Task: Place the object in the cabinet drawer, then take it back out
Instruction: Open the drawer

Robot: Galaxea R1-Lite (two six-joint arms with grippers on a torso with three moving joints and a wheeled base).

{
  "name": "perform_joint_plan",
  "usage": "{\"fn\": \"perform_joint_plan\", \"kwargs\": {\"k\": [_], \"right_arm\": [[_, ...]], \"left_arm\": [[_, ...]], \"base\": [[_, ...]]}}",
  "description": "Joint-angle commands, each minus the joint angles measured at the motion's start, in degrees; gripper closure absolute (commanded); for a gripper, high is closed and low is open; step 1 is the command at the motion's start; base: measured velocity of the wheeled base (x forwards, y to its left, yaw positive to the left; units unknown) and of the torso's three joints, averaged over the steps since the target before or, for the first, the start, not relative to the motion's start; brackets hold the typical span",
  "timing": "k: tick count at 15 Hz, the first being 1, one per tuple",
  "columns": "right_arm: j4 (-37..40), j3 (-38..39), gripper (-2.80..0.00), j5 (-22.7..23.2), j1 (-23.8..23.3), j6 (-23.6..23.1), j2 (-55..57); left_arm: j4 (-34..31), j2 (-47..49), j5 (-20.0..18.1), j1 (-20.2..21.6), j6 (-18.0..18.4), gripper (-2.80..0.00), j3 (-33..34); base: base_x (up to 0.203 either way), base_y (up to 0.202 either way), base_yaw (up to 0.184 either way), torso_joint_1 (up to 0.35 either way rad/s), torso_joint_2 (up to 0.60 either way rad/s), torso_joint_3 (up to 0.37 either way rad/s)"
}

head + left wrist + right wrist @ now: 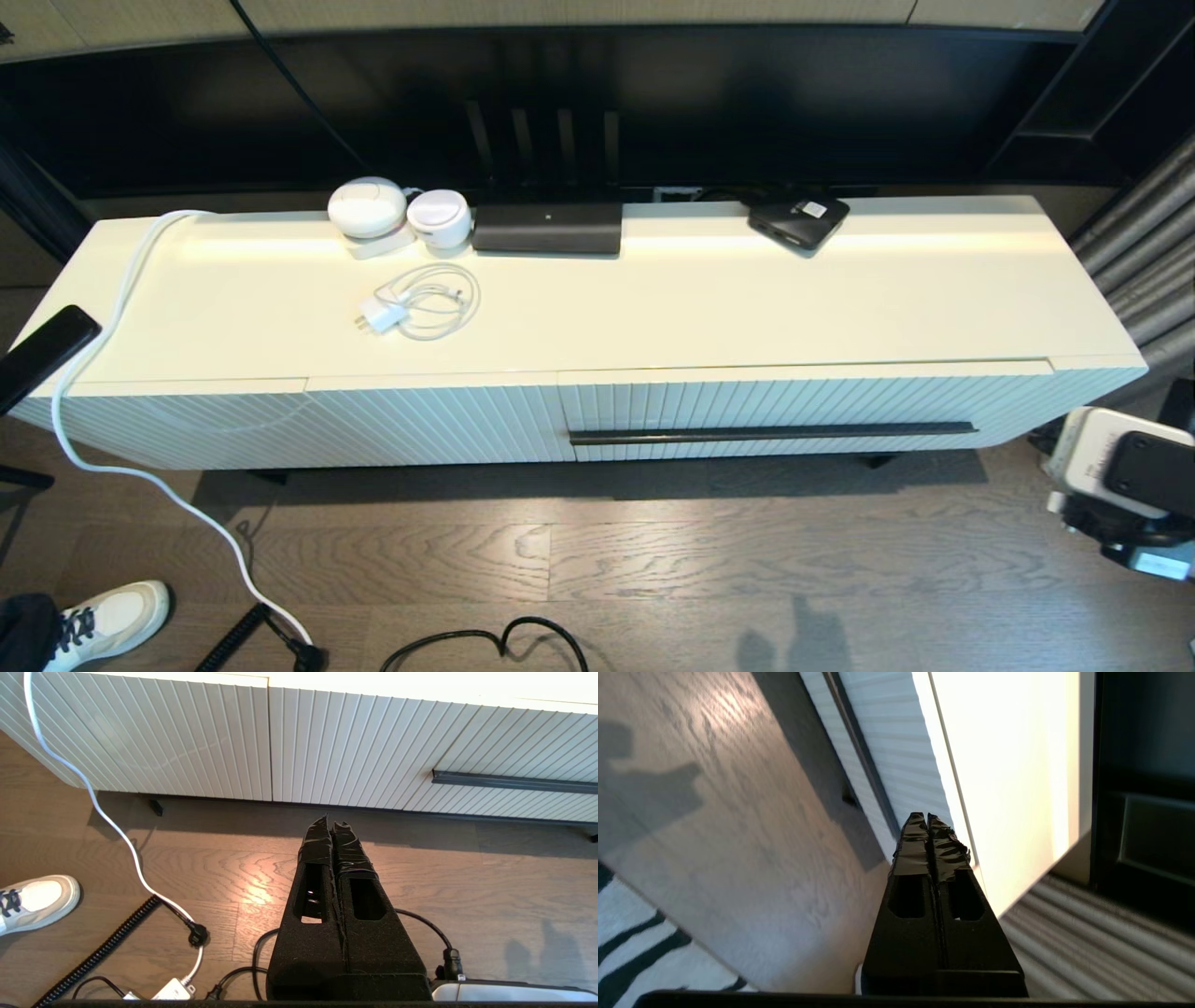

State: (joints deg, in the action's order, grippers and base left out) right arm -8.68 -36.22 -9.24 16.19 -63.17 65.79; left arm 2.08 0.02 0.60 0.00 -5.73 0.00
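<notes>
The cabinet drawer [803,406] is shut, its ribbed cream front flush with the cabinet and its long black bar handle [775,434] running across it. The handle also shows in the left wrist view [514,782] and the right wrist view [864,756]. The black folding umbrella is out of view. My left gripper [332,823] is shut and empty, held back from the cabinet, out of the head view. My right gripper [927,816] is shut and empty, off the cabinet's right end; its arm [1120,476] shows at the right edge.
On the cabinet top lie a white charger with coiled cable [415,308], two white round devices [367,207], a long black box [547,229] and a flat black box with a white label [798,219]. A white cable [140,467] hangs to the floor near a shoe [112,621].
</notes>
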Motion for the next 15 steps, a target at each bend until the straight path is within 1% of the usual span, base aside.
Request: {"fn": "perform_joint_plan", "kwargs": {"k": [1, 4, 5, 7, 11, 15], "right_arm": [[-7.05, 1.79, 0.00, -0.55, 3.16, -0.31, 7.87], [-19.48, 3.91, 0.00, -3.55, 9.63, 0.07, 17.80], [-21.51, 3.82, 0.00, -4.20, 11.00, 0.40, 20.19], [-23.39, 3.48, 0.00, -5.09, 13.10, 1.15, 23.80], [-24.57, 4.40, 0.00, -5.02, 13.26, 1.14, 27.16], [-25.24, 6.14, 0.00, -4.91, 13.18, 1.30, 27.62]], "left_arm": [[0.02, -0.02, 0.02, 0.00, -0.07, 0.00, 0.00], [0.02, -0.02, 0.02, 0.00, -0.07, 0.00, 0.00], [0.02, -0.02, 0.02, 0.00, -0.07, 0.00, 0.00], [0.02, -0.02, 0.02, 0.00, -0.07, 0.00, 0.00], [0.02, -0.02, 0.02, 0.00, -0.07, 0.00, 0.00], [0.02, -0.02, 0.02, 0.00, -0.07, 0.00, 0.00]], "base": [[0.000, 0.000, 0.000, 0.000, 0.00, 0.000], [0.000, 0.000, 0.000, 0.000, 0.00, 0.000], [0.000, 0.000, 0.000, 0.000, 0.00, 0.000], [0.000, 0.000, 0.000, 0.000, 0.00, 0.000], [0.000, 0.000, 0.000, 0.000, 0.00, 0.000], [0.000, 0.000, 0.000, 0.000, 0.00, 0.000]]}}
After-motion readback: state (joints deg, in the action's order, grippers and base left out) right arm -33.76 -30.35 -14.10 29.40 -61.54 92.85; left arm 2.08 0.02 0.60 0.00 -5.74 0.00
